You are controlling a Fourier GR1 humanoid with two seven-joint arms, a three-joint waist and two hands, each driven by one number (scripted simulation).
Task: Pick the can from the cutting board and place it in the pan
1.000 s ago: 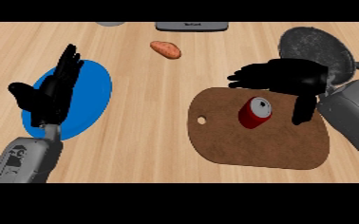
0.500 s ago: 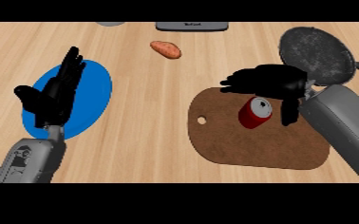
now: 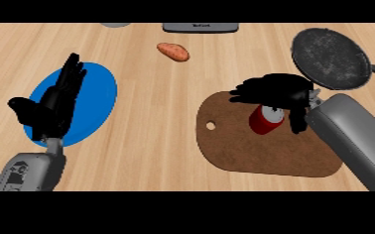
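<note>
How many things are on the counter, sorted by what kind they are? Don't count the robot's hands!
Can: 1
Cutting board: 1
Pan: 1
Blue plate: 1
Sweet potato: 1
Grey things cut off at the far edge, too little showing to name: 2
Total: 7

Counter (image 3: 183, 104): light wood, visible grain in plank strips, matt. Cutting board (image 3: 249, 148): brown, mottled, matt, rough-looking wood. Can (image 3: 265, 120): red wall with slight sheen, pale metallic-looking top. Pan (image 3: 331, 57): dark grey, speckled, dull metal look. Plate (image 3: 99, 94): plain blue, smooth, matt. Sweet potato (image 3: 173, 51): orange-brown skin, matt. Right hand (image 3: 275, 91) and left hand (image 3: 55, 104): black, matt; forearms grey, smooth, soft sheen.
</note>
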